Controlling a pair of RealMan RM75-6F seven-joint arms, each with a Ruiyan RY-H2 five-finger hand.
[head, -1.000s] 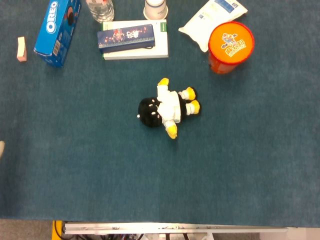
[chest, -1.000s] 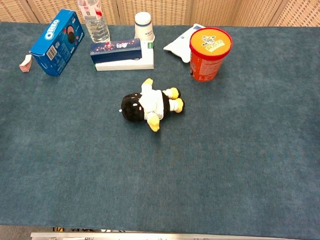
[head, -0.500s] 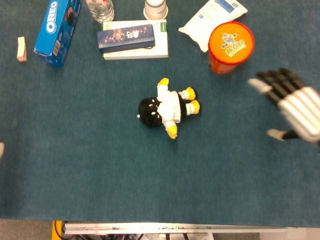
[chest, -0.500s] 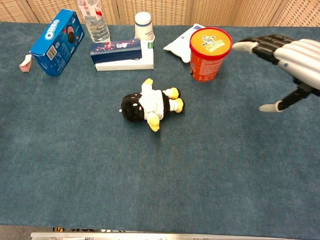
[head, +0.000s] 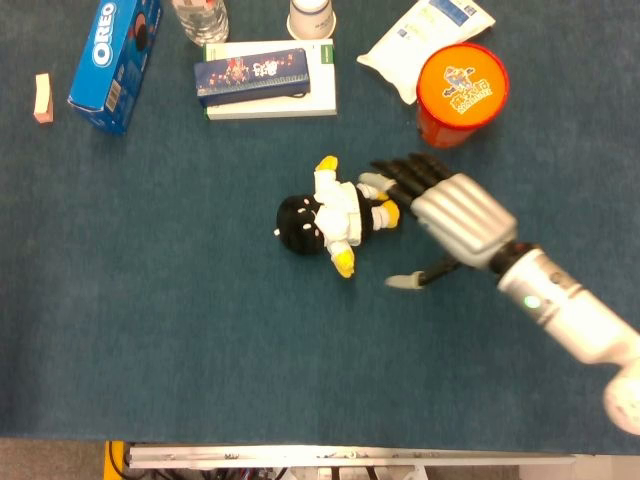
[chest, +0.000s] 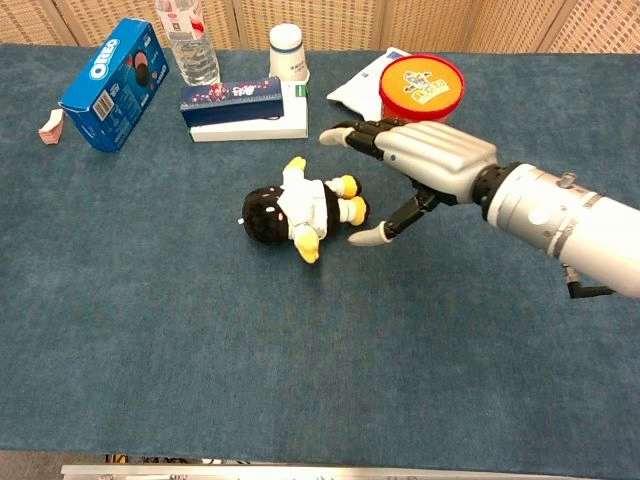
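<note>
mid-table, plush doll (head: 330, 218) lies on the blue cloth (head: 200, 340), wide bare room toward the near edge. right hand (head: 445, 215) hovers spread, holding nothing, over its feet; contact unclear.

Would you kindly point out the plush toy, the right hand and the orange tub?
plush toy (head: 332, 215), head view, on its white shirt.
right hand (head: 455, 215), head view, on its silver back.
orange tub (chest: 421, 84), chest view, on its lid.

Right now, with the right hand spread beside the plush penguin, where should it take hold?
Around the white torso of the plush penguin, coming from its feet side, where the right hand hovers open. The toy lies flat, and its narrow middle probably fits between thumb and fingers.
</note>
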